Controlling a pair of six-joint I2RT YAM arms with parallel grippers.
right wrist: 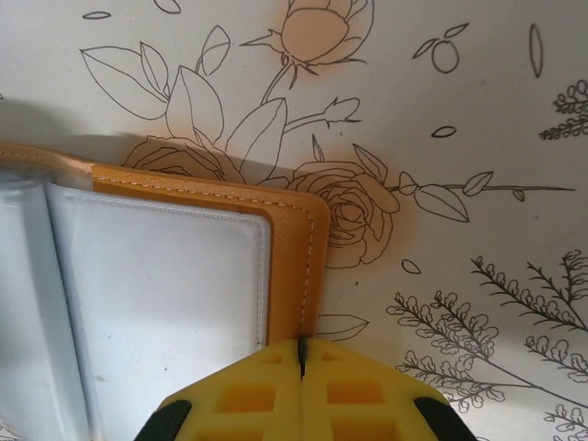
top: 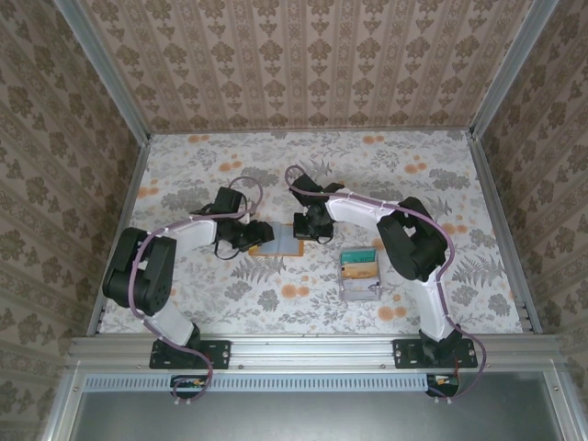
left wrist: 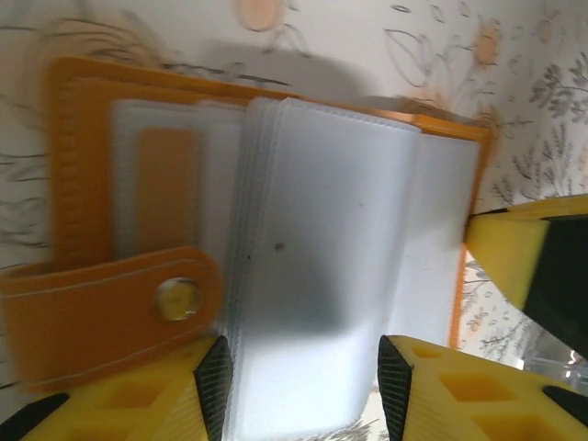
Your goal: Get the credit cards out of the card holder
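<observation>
Top view: the card holder (top: 278, 241) lies open on the table (top: 211, 175) between the left gripper (top: 250, 237) and right gripper (top: 314, 230). Left wrist: jaws apart, straddling its clear sleeves (left wrist: 312, 230). Right wrist: jaws closed, tip at its orange edge.

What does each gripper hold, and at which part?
Right gripper, shut, meets the orange folding card holder at its cover edge; left gripper, open, straddles clear plastic sleeves. Grip uncertain.

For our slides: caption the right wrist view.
Shut right gripper at the edge of the open orange card holder on a floral table.
</observation>
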